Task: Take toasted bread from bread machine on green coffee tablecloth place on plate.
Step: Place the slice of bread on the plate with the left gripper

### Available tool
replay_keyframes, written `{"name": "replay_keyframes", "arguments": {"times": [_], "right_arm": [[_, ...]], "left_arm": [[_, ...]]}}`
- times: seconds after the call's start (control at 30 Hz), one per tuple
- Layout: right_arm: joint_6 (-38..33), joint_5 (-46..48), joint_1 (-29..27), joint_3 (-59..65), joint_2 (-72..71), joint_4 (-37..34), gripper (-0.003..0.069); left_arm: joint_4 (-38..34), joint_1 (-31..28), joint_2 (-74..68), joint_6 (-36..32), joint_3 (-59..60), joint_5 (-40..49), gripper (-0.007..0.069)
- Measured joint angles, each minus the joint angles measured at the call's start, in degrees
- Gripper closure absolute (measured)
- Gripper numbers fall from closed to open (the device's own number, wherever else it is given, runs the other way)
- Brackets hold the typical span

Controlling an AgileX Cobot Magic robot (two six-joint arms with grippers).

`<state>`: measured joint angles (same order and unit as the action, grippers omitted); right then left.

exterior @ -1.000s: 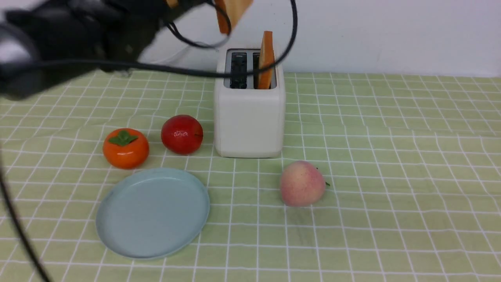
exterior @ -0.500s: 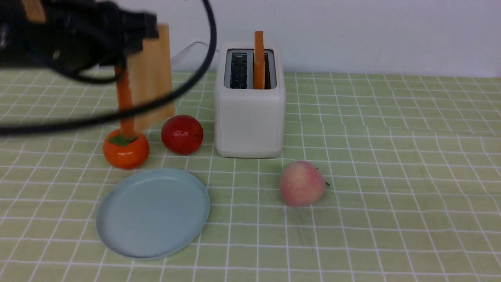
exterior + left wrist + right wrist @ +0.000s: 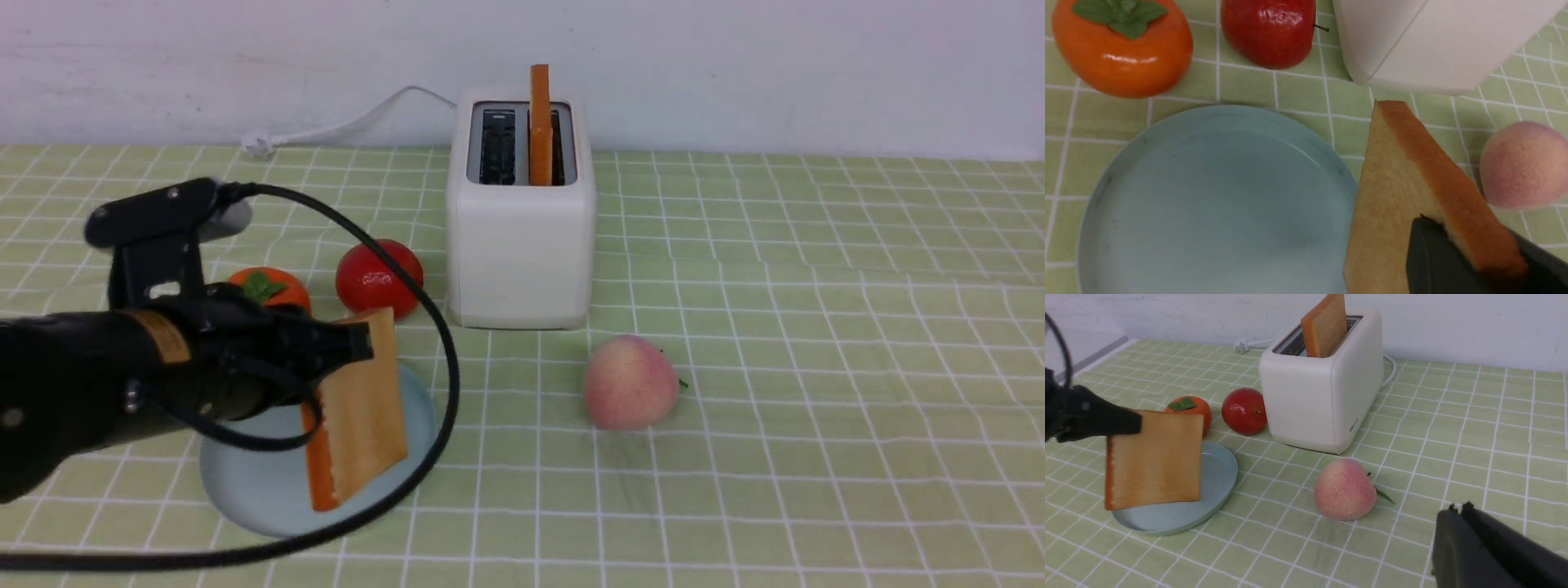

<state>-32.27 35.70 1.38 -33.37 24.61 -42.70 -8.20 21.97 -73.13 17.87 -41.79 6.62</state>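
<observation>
My left gripper [image 3: 359, 347] is shut on a toast slice [image 3: 359, 416] and holds it on edge, tilted, just above the right part of the blue-grey plate [image 3: 245, 482]. In the left wrist view the toast slice [image 3: 1404, 192] hangs by the plate [image 3: 1208, 204] rim. In the right wrist view the slice [image 3: 1153, 459] hangs over the plate [image 3: 1216, 473]. The second toast slice [image 3: 540, 122] stands in the right slot of the cream-white toaster [image 3: 521, 237]. My right gripper [image 3: 1457, 508] is shut and empty, well above the green grid cloth [image 3: 816, 367], out of the front view.
An orange persimmon [image 3: 269, 287] and a red apple [image 3: 377, 273] lie just behind the plate, left of the toaster. A pink peach [image 3: 630, 382] lies in front of the toaster to the right. The toaster's white cord [image 3: 343, 126] runs along the back wall.
My left gripper has carried the toast slice from high above the toaster leftward, then down and forward to just over the plate. The toast in the toaster now stands straight.
</observation>
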Motion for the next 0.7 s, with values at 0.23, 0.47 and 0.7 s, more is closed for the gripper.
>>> {"name": "replay_keyframes", "arguments": {"times": [0.23,0.47,0.7], "right_arm": [[0.0,2.2,0.0,0.0,0.0,-0.1,0.0659],[0.0,2.6,0.0,0.0,0.0,-2.3,0.0659],[-0.3,2.8,0.0,0.0,0.0,-3.7,0.0655]], "left_arm": [[-0.6,0.0,-5.7,0.1,0.0,-2.5,0.0530],[-0.6,0.0,-6.3,0.1,0.0,-3.4,0.0468],[0.7,0.0,-6.4,0.1,0.0,0.9,0.0221]]}}
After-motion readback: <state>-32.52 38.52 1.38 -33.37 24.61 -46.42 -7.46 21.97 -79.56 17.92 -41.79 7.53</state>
